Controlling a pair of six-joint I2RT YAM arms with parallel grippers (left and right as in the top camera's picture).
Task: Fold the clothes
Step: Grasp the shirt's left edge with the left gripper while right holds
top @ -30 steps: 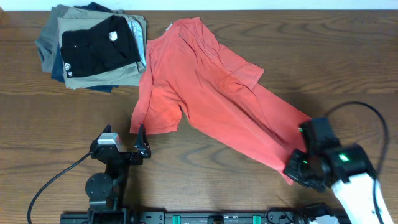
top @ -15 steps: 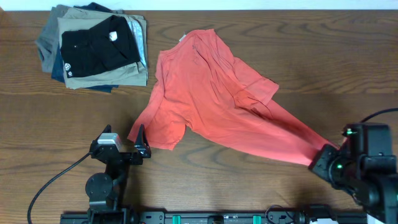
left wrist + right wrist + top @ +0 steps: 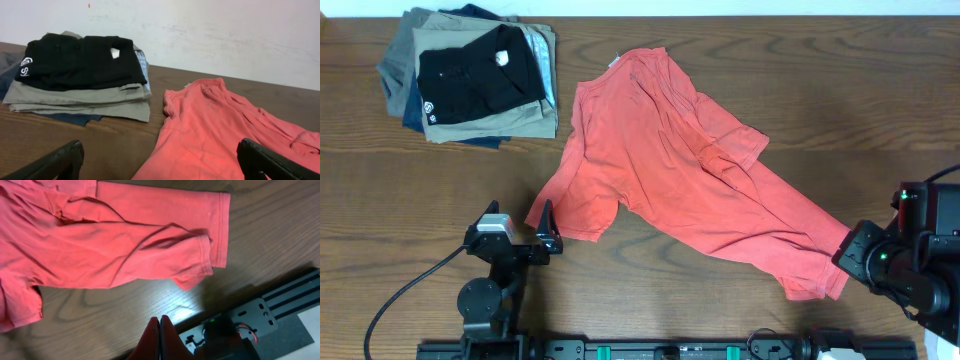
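The clothes are one coral-red T-shirt (image 3: 680, 170) lying crumpled on the wooden table, running diagonally from the collar at the back to the hem at the front right. My left gripper (image 3: 550, 230) rests wide open at the sleeve's near edge, holding nothing. In the left wrist view its black fingertips (image 3: 70, 155) stand far apart, with the T-shirt (image 3: 215, 130) in front of them. My right gripper (image 3: 848, 258) is just right of the hem. In the right wrist view it (image 3: 160, 325) is shut on nothing, and the T-shirt (image 3: 100, 245) lies on the table apart from it.
A stack of folded garments (image 3: 470, 75) with a black one on top sits at the back left, also in the left wrist view (image 3: 75, 70). A black mounting rail (image 3: 670, 350) runs along the table's front edge. A cable (image 3: 400, 300) trails from the left arm.
The right gripper dragged the T-shirt's lower end to the right, shifting the whole shirt rightward. The hem has since dropped onto the table, and the gripper now sits further right, apart from it.
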